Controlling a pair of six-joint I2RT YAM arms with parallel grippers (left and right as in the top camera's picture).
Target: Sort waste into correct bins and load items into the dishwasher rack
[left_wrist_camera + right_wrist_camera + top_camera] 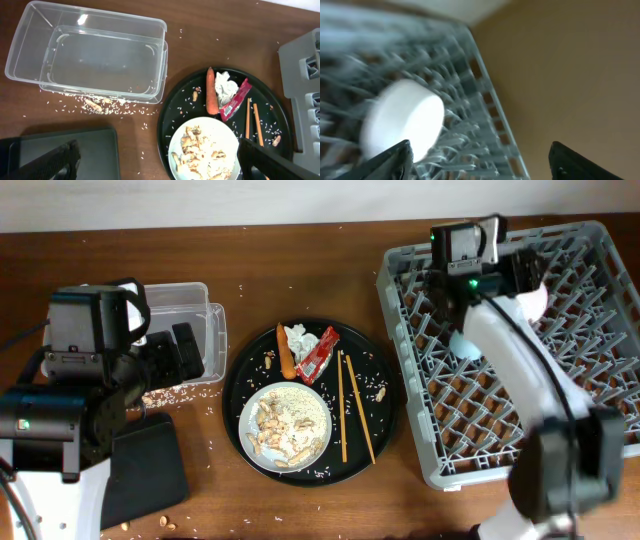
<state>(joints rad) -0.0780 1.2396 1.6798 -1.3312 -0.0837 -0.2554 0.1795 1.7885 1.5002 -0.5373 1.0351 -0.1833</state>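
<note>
The round plate [243, 425] with rice and peanuts [275, 425] sits on a round black tray. The carrot piece [285, 355], white tissue [297, 338], red wrapper [318, 353] and chopsticks [345, 405] lie beside it. My left gripper [175, 355] is open and empty between the clear tub [205, 330] and the black bin [150, 465]. Its wrist view shows the gripper [157, 162], plate [172, 145], carrot [212, 91] and wrapper [236, 98]. My right gripper [520, 275] is open over the dishwasher rack [600, 380], next to the pale bowl [537, 300]. The light blue cup [463, 343] lies in the rack.
The round black tray [375, 430] lies between the bins and the rack. Rice grains and peanuts [100, 105] are scattered on the table by the clear tub [100, 60]. The right wrist view is blurred: my open gripper [485, 165], the bowl [402, 120], rack pegs [485, 100].
</note>
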